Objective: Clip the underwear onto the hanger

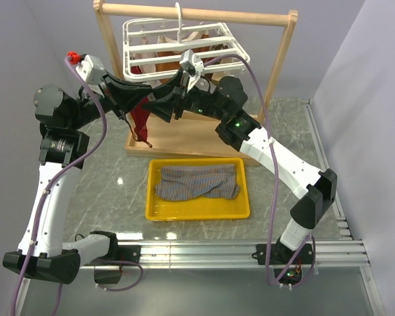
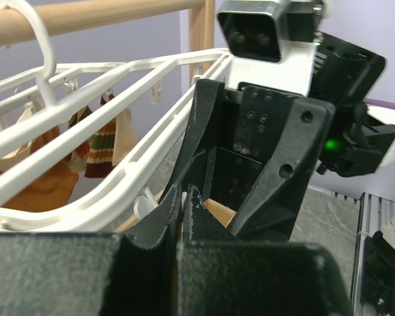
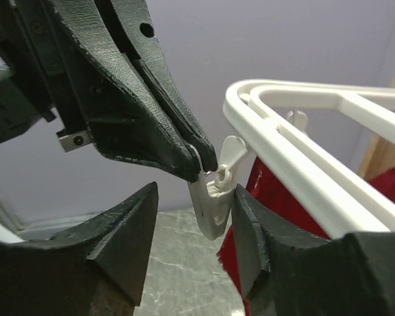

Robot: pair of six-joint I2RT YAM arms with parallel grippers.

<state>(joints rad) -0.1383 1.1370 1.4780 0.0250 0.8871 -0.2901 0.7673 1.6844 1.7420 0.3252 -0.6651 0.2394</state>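
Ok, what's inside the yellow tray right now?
Only the striped grey underwear, lying crumpled across the yellow tray. Anything beneath the cloth is covered and cannot be seen.

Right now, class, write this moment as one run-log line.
left gripper: shut on white plastic clip of white grid hanger | right gripper: open at clip | grey striped cloth underwear: unclipped, in yellow plastic tray

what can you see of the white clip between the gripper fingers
The clip is a small white plastic peg dangling, tilted, from the hanger rim. The left gripper pinches its upper tabs. Its lower end hangs between the open right gripper's fingers, close against one. Dark red cloth hangs just behind; whether the clip grips any cannot be told.
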